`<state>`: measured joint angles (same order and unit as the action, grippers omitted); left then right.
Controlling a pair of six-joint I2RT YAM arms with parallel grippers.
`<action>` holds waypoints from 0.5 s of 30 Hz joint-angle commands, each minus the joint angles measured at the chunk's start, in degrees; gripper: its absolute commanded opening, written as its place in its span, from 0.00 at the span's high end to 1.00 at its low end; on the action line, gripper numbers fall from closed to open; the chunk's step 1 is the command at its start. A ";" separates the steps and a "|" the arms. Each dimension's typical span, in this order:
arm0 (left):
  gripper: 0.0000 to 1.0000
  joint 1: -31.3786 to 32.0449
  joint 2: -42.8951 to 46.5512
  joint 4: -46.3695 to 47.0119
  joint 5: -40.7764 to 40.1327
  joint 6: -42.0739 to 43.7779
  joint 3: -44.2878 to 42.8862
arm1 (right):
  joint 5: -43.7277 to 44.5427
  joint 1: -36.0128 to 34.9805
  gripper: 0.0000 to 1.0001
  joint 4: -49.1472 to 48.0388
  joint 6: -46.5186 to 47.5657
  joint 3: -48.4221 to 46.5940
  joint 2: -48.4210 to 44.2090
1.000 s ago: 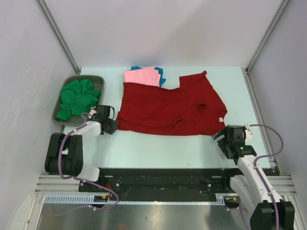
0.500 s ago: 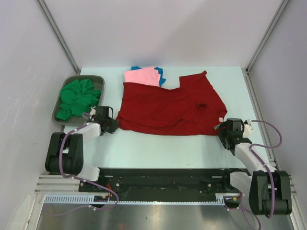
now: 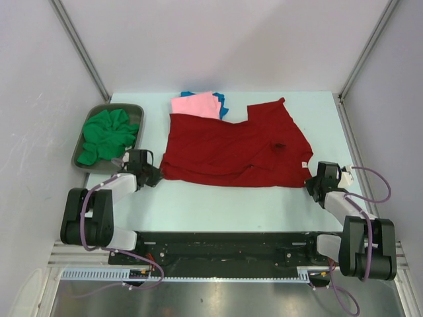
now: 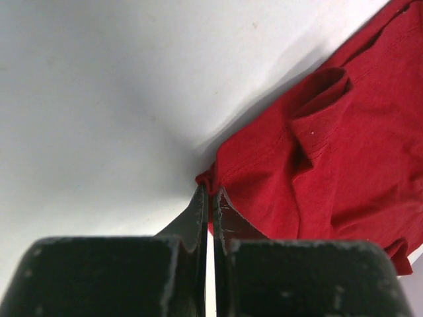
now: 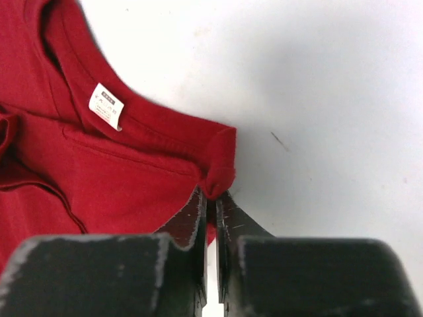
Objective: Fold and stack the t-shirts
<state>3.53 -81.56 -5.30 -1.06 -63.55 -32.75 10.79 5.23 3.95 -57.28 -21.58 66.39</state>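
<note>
lying flat just right of the tray (image 3: 122,106): the dark red t-shirt (image 3: 225,148), running its long axis straight away from the tray, turning its hem toward it and pointing collar and white tag (image 5: 106,105) away. pinching the shirt's near tray-side corner with the left gripper (image 4: 210,191), fingers pressed together. nipping the near corner farthest from the tray with the right gripper (image 5: 211,191), closed on cloth.

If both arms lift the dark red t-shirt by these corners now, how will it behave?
Probably floppy: the dark red t-shirt lies creased and bunches at the right gripper, so the middle should sag. Likely light, being thin cloth; it should drag easily on the smooth table. The left gripper pinches only a small corner, so it might slip out.
</note>
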 commanded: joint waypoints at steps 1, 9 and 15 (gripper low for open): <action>1.00 -0.81 3.50 -3.93 0.44 2.64 2.43 | 0.64 2.06 1.00 0.89 2.96 -1.53 2.25; 1.00 -0.81 12.99 -7.87 -0.26 3.26 7.09 | 3.88 4.70 1.00 10.02 6.30 -1.53 -6.00; 1.00 -0.81 21.96 -14.98 -1.23 3.96 8.05 | 3.45 6.54 1.00 17.05 7.53 -1.44 -11.89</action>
<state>3.18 -64.53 -14.46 -0.38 -61.34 -25.50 11.29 10.41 14.15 -51.72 -22.22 57.14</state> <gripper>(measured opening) 0.011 0.030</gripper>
